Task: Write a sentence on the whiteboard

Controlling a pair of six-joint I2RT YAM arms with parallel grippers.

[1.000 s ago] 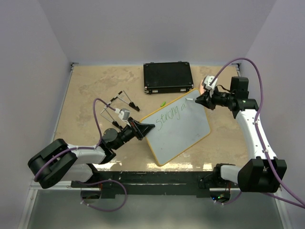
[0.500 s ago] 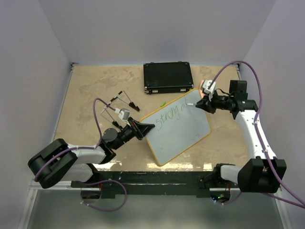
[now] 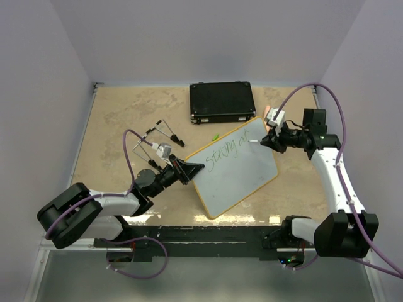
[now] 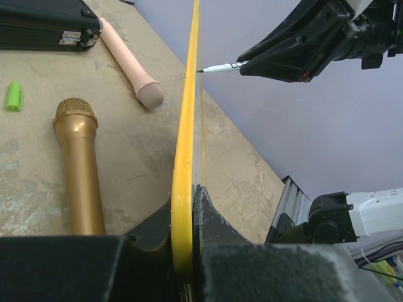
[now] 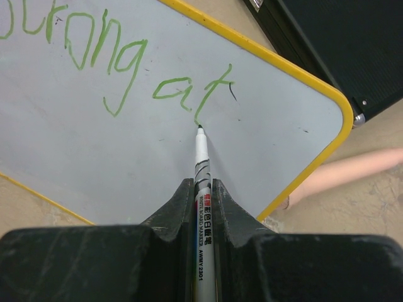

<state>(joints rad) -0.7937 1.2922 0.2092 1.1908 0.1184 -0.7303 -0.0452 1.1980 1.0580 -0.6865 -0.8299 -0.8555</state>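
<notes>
The whiteboard (image 3: 242, 179), white with a yellow rim, lies slanted in mid-table. My left gripper (image 3: 192, 168) is shut on its left edge; the left wrist view shows the rim (image 4: 184, 157) edge-on between the jaws of the left gripper (image 4: 187, 207). Green lettering of the sentence (image 3: 228, 153) reads "strong at" (image 5: 126, 69). My right gripper (image 3: 264, 141) is shut on a white marker (image 5: 201, 163), held between the jaws of the right gripper (image 5: 203, 189). The marker's tip meets the whiteboard (image 5: 264, 145) at the foot of the "t".
A black case (image 3: 221, 102) sits behind the board. A green cap (image 3: 215, 136) lies between them. Black clip stands (image 3: 165, 131) are at the left. A gold microphone (image 4: 79, 163) and a pink one (image 4: 129, 60) lie beside the board's far edge.
My right gripper has drawn the marker a little nearer along the board, and the letter "t" now follows the "a". The left gripper and the board have stayed put.
</notes>
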